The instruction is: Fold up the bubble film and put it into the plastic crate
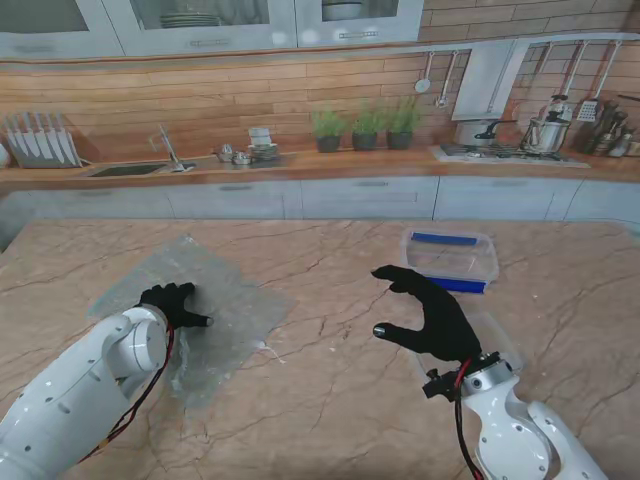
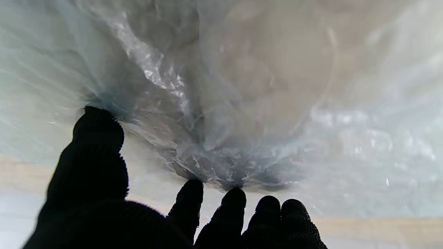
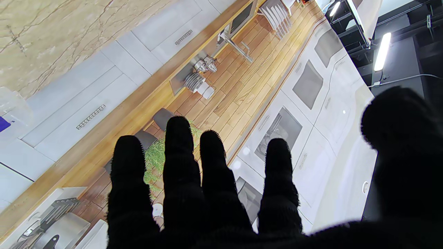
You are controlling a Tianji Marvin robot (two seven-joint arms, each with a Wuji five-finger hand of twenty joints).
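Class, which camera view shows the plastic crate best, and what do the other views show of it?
The stand view: the whole plastic crate sits on the table, farther from me than the open right hand. The right wrist view catches only a blurred corner of it. The left wrist view shows only bubble film, no crate.

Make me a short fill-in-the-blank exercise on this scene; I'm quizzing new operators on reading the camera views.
1. The left hand rests on the ____, its fingers pressing into the crinkled plastic.
2. The right hand holds ____, its fingers spread apart.
3. The plastic crate with the blue trim lies on the robot's ____ side of the table.

Missing words: bubble film; nothing; right
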